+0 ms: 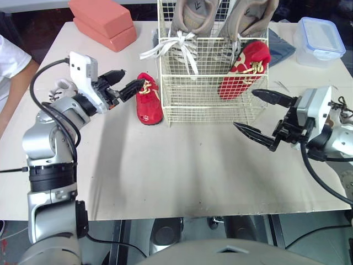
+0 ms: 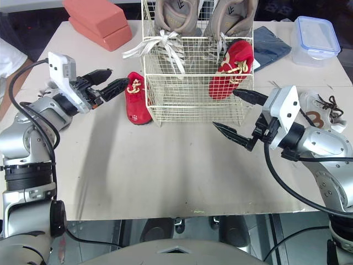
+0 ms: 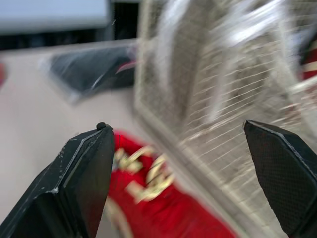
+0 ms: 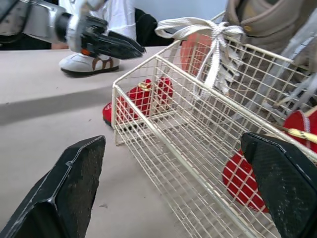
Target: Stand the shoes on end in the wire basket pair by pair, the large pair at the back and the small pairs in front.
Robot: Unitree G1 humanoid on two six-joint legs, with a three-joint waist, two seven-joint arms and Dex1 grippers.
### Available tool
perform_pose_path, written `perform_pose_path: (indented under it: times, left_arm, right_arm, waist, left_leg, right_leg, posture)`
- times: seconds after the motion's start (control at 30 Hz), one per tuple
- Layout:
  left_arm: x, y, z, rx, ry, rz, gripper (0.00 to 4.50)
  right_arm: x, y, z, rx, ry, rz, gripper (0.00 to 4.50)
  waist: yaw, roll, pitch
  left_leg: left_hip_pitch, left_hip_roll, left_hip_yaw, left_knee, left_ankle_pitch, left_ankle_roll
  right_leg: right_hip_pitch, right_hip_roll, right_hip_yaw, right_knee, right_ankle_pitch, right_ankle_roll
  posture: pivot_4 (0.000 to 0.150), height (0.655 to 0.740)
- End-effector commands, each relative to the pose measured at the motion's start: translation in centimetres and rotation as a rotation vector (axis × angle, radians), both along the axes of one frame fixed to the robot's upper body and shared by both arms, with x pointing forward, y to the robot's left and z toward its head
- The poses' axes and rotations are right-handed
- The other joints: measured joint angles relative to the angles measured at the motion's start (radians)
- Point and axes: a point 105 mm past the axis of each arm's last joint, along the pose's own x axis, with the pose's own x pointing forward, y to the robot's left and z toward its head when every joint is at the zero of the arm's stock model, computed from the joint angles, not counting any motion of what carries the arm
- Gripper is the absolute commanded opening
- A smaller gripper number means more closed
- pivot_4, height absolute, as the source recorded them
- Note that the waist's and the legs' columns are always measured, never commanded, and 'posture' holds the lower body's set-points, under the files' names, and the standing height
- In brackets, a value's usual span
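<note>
On a pale table (image 1: 182, 165), a white wire basket (image 1: 209, 105) holds a pair of large tan shoes (image 1: 190, 19) standing on end along its back, with one small red shoe (image 1: 245, 69) propped upright in the front right corner. Its mate, a second red shoe (image 1: 149, 102), lies on the table just beside the basket's left wall. The left gripper (image 1: 134, 78) hovers at that shoe's far end, fingers spread apart; contact cannot be made out. The right gripper (image 1: 244, 108), fingers wide apart and empty, sits just off the basket's front right corner. A small white shoe (image 2: 320, 110) lies behind the right arm and another white shoe (image 4: 86, 63) behind the left. Coral blocks (image 1: 102, 22), a dark cloth (image 2: 270, 47) and a plastic container (image 1: 319, 38) line the far edge.
</note>
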Motion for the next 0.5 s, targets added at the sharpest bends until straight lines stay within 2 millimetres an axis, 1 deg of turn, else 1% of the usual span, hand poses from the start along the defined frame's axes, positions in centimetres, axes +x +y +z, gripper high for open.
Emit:
perform_pose_path:
  times: [0.03,0.13,0.23,0.37,0.5]
  left_arm:
    - [0.6,0.4,0.0,0.018,0.077,0.004,4.5]
    - [1.8,0.9,-1.3,0.075,0.191,0.052,4.5]
    - [2.6,1.1,-1.9,0.086,0.258,0.079,4.5]
    - [3.5,1.4,-3.5,0.139,0.335,0.111,4.5]
    - [4.3,1.7,-3.9,0.109,0.377,0.139,4.5]
  right_arm:
    - [-0.5,0.6,1.0,-0.001,-0.05,0.026,4.35]
    - [-0.6,0.9,1.1,0.001,-0.047,0.037,4.35]
    - [-0.7,1.1,1.1,0.007,-0.048,0.041,4.35]
    - [-0.8,1.4,1.0,0.007,-0.051,0.039,4.35]
    - [-0.8,1.5,1.1,0.014,-0.055,0.027,4.35]
  waist:
    - [-0.001,0.0,0.0]
    - [-0.001,0.0,0.0]
    - [-0.001,0.0,0.0]
    - [-0.001,0.0,0.0]
    - [-0.001,0.0,0.0]
  left_leg:
    - [0.0,0.0,0.0,0.0,0.0,0.0]
    - [0.0,0.0,0.0,0.0,0.0,0.0]
    - [0.0,-0.001,0.0,0.0,0.0,0.0]
    - [0.0,-0.001,0.001,0.0,0.0,0.0]
    - [0.0,-0.001,0.001,0.0,0.0,0.0]
  right_leg:
    - [0.0,0.0,0.0,0.0,0.0,0.0]
    - [0.0,0.0,0.0,0.0,0.0,0.0]
    - [0.0,0.0,0.0,0.0,0.0,0.0]
    - [0.0,0.0,0.0,0.0,0.001,-0.001]
    - [0.0,0.0,0.0,0.0,0.001,-0.001]
  posture:
    - [0.15,0.686]
    - [0.15,0.686]
    - [0.15,0.686]
    - [0.15,0.686]
    - [0.15,0.686]
